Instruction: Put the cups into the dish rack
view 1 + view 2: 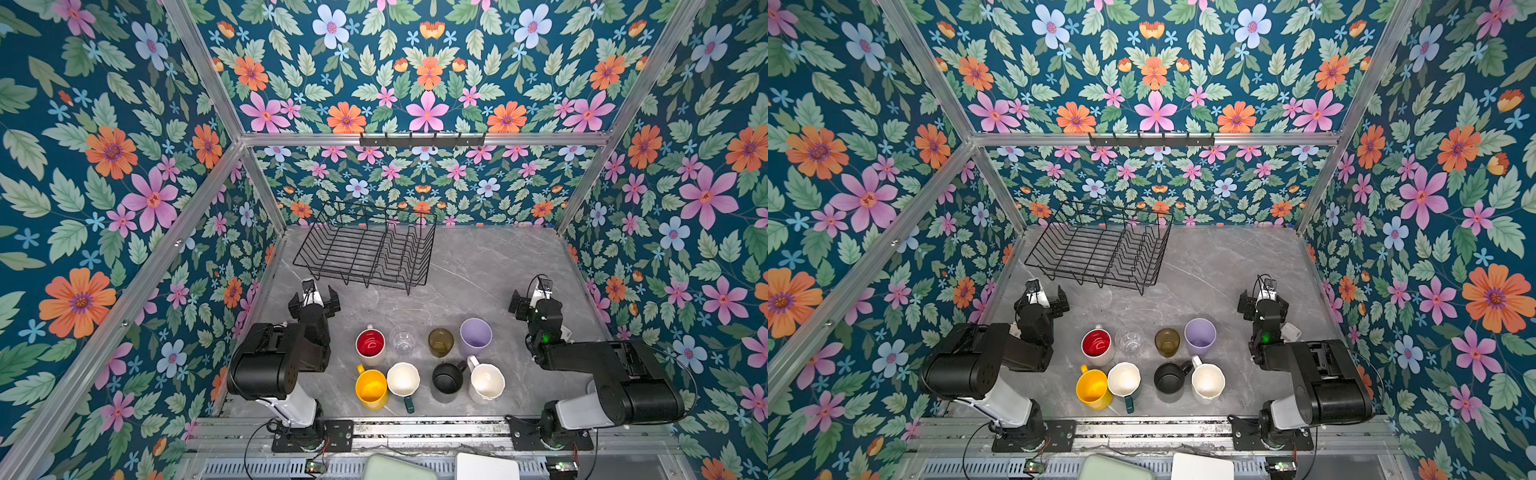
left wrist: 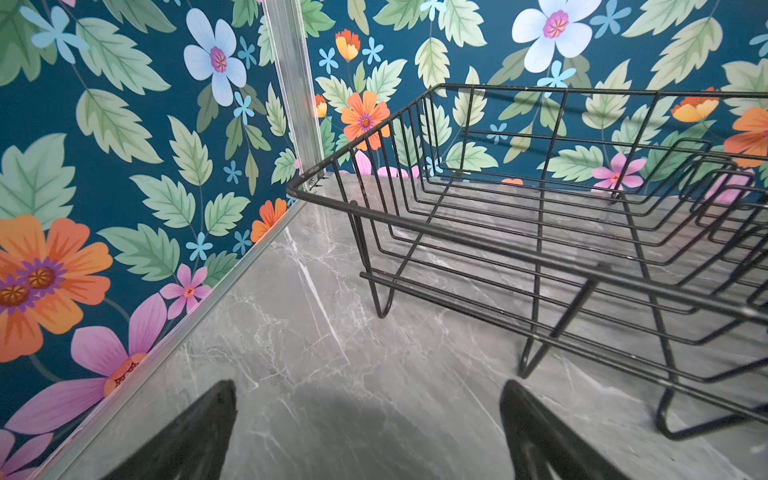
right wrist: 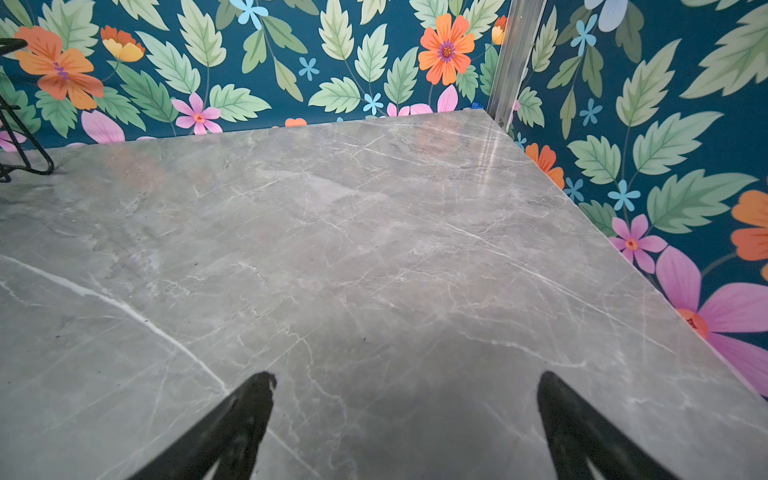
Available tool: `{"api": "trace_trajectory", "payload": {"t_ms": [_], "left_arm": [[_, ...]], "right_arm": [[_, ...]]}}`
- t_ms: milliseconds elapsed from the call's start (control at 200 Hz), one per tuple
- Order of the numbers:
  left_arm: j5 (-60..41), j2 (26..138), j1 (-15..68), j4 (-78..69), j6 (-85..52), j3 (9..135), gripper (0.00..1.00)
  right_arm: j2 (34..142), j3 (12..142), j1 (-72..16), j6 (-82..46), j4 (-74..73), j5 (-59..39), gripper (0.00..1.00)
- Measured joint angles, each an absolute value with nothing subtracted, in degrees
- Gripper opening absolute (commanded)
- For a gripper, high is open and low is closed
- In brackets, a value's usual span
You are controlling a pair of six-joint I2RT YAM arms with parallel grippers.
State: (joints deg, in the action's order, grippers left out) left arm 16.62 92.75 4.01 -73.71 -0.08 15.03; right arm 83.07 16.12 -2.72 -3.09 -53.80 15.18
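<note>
Grey marble tabletop (image 1: pixel 478 266), all eight cups standing on it, none loaded yet. Nearest, in a row close to the arm bases: yellow mug (image 1: pixel 371 388), dark-green mug (image 1: pixel 403 379) with a cream inside, black mug (image 1: pixel 447 377), white mug (image 1: pixel 486 383). Yellow and dark-green rims touching or nearly so; black mug's handle right against the white mug's.

Just behind, a second row, all upright: red-inside white mug (image 1: pixel 370 343), clear glass (image 1: pixel 403 338), amber glass (image 1: pixel 441 341), lilac tumbler (image 1: pixel 476 332).

Farther out, left gripper (image 2: pixel 368 395) and right gripper (image 3: pixel 405 378), one on each flank, jaws spread wide, nothing between them, both clear of the cups.

Beyond, toward the far left corner, black wire dish rack (image 1: pixel 365 251), empty, well apart from the cups. On the back wall, black hook rail (image 1: pixel 422 140).

Likely trouble from here:
- wide jaws dropping into so tight a cluster and knocking a neighbour over
- smooth glass slipping from a pinch on its rim
- a long carry ending on the upright prongs, with the cup tipping or rolling out
</note>
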Motion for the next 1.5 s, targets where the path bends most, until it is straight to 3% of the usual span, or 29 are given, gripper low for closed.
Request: {"api": "trace_trajectory", "payload": {"t_ms": [615,820,1070,1165,1340,1500], "left_arm": [[16.6,92.6,4.0,-74.0,-0.1,14.7,1.0],[19.2,80.4,4.1,-65.4,-0.8,16.5,1.0],[22.3,58.5,4.1,-44.1,-10.9,26.7,1.0],[20.7,53.6,4.1,-38.0,-12.0,30.4,1.0],[19.7,55.3,4.1,-27.6,-10.0,40.2,0.99],[19.2,60.7,3.8,-21.6,-9.9,44.3,0.99]], "right_arm": [[83.1,16.8,-1.5,-3.6,-53.0,13.7,0.99],[81.8,17.0,-1.5,-3.8,-51.2,13.1,0.99],[65.6,36.1,-1.6,-14.1,-19.1,16.5,0.99],[61.0,39.9,-1.5,-19.1,-10.3,12.7,0.99],[57.7,42.7,-1.6,-23.5,0.2,1.2,0.88],[64.7,53.7,-4.4,-26.0,9.0,-4.3,0.83]]}}
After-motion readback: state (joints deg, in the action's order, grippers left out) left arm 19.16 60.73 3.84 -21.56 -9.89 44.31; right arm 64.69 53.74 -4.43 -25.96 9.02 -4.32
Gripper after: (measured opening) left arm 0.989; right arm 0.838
